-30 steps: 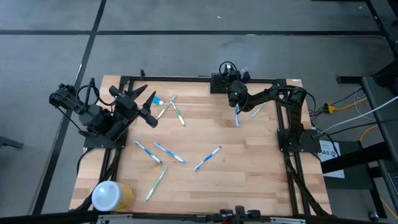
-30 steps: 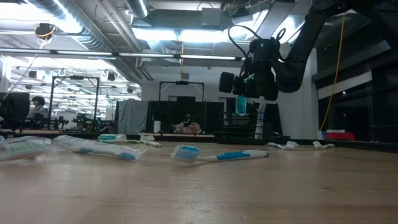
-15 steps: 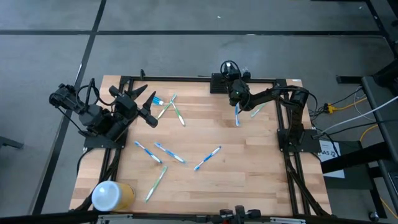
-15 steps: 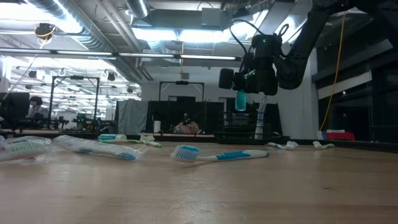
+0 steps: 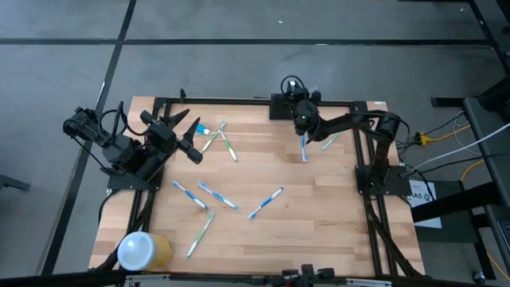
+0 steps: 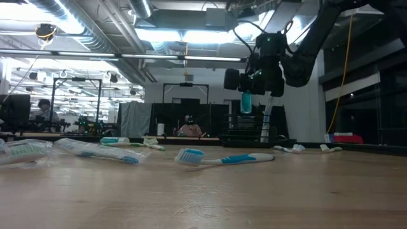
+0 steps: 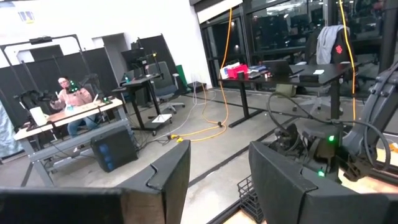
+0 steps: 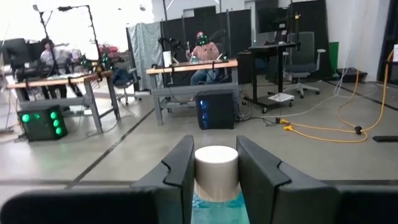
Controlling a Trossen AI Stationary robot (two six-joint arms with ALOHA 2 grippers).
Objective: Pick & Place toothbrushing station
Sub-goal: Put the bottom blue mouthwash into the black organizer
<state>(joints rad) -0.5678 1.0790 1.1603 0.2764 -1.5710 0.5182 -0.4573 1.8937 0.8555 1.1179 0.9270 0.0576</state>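
Observation:
The black rack-like station [image 5: 284, 104] stands at the table's far edge, and also shows in the low view [image 6: 245, 135]. My right gripper [image 5: 302, 121] hovers just in front of it, shut on a teal and white bottle [image 6: 246, 102] that hangs below it. From above, the gripper hides this bottle. My left gripper [image 5: 190, 137] is open and empty above the table's left side, its fingers apart in the left wrist view [image 7: 217, 180]. Several toothbrushes lie flat on the wood. My right gripper pinches the bottle between its two fingers, just below its white upper end [image 8: 216, 165]. The fingers [image 8: 180, 168] are level, point toward the table's far side and lie across the bottle. The bottle stands upright, its teal part [image 6: 246, 105] hanging below, lifted clear of the table.
Loose toothbrushes lie near my right gripper [image 5: 304, 149] [image 5: 328, 142], by my left gripper [image 5: 226, 143], and in the middle [image 5: 217, 195] [image 5: 265, 202] [image 5: 200, 233]. A yellow cylinder with a white top [image 5: 142, 250] stands at the near left corner. People sit at desks beyond the table [image 8: 204, 53].
My right gripper has risen a little with the bottle, which stays upright and clear of the table.

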